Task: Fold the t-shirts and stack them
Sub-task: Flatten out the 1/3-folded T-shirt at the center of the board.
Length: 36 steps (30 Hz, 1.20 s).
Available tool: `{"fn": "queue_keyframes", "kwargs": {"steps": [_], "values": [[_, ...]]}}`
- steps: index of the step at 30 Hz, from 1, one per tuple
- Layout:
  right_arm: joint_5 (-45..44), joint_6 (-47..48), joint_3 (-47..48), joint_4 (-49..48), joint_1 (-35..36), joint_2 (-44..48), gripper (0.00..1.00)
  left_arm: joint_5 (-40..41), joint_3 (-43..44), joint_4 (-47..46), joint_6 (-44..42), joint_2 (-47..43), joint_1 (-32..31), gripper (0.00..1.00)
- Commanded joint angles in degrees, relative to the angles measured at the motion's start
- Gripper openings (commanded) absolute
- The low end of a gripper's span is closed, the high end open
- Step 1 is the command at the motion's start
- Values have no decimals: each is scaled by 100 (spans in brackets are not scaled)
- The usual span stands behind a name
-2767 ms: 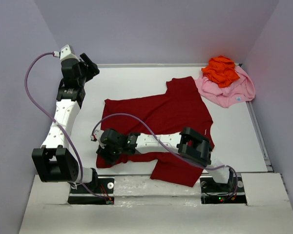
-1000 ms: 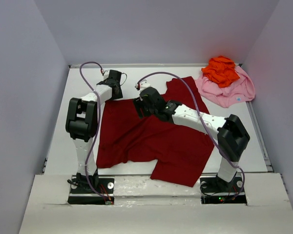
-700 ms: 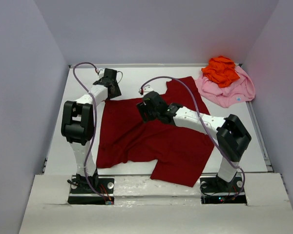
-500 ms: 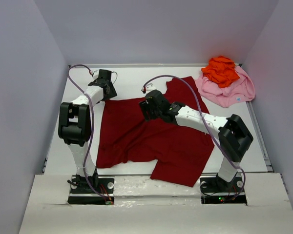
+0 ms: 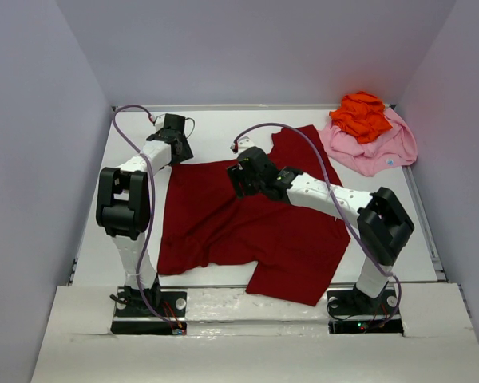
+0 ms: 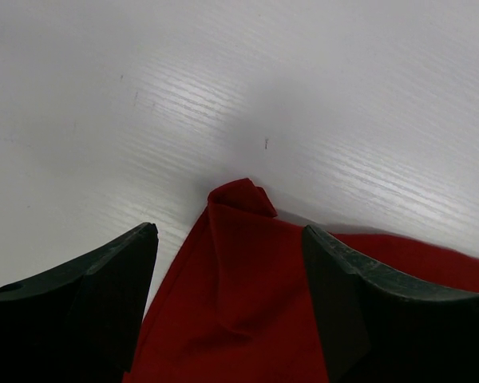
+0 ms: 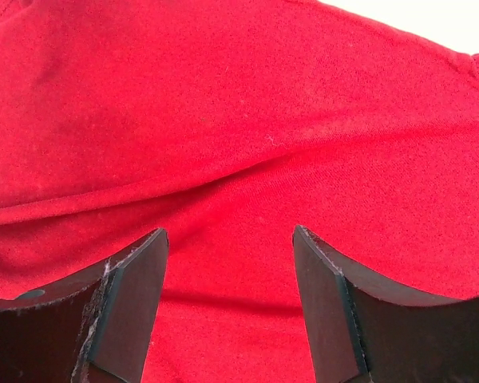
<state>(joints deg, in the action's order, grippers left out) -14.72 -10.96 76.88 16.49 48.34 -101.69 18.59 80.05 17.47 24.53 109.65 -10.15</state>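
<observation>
The dark red t-shirt lies spread flat in the middle of the white table. My left gripper hovers at its far left corner, open. In the left wrist view that folded-over corner sits between the two dark fingers, untouched. My right gripper is open over the shirt's far edge; the right wrist view shows only red cloth below its spread fingers. The orange t-shirt lies crumpled on the pink t-shirt in the far right corner.
Bare white table lies beyond the red shirt, bounded by grey walls at the back and both sides. One sleeve reaches the near table edge, between the arm bases.
My right arm has swung from the near side to the shirt's far edge. Over the last second the left gripper shifted slightly left, the right slightly nearer. Both stay open.
</observation>
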Motion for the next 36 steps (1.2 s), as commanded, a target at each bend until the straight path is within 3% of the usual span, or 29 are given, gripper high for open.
{"fn": "queue_keyframes", "kwargs": {"steps": [1, 7, 10, 18, 21, 31, 36], "values": [[22, -29, 20, -120, -35, 132, 69, 172, 28, 54, -80, -137, -22, 82], [75, -46, 11, -129, -35, 114, 69, 84, 54, -7, -115, 144, -31, 77], [110, -46, -6, -137, -35, 123, 69, 4, 46, -68, -177, 224, -48, 56], [136, -29, -85, -155, -35, 202, 68, 57, 72, -78, -282, 391, -101, 28], [171, -29, -94, -172, -35, 211, 69, 83, 89, -95, -265, 400, -110, 0], [294, -73, -94, -190, -35, 123, 68, -198, 230, -253, -397, -110, -557, 0], [347, -73, -24, -173, -35, 53, 68, -933, 414, -209, -625, 64, -909, 0]]}}
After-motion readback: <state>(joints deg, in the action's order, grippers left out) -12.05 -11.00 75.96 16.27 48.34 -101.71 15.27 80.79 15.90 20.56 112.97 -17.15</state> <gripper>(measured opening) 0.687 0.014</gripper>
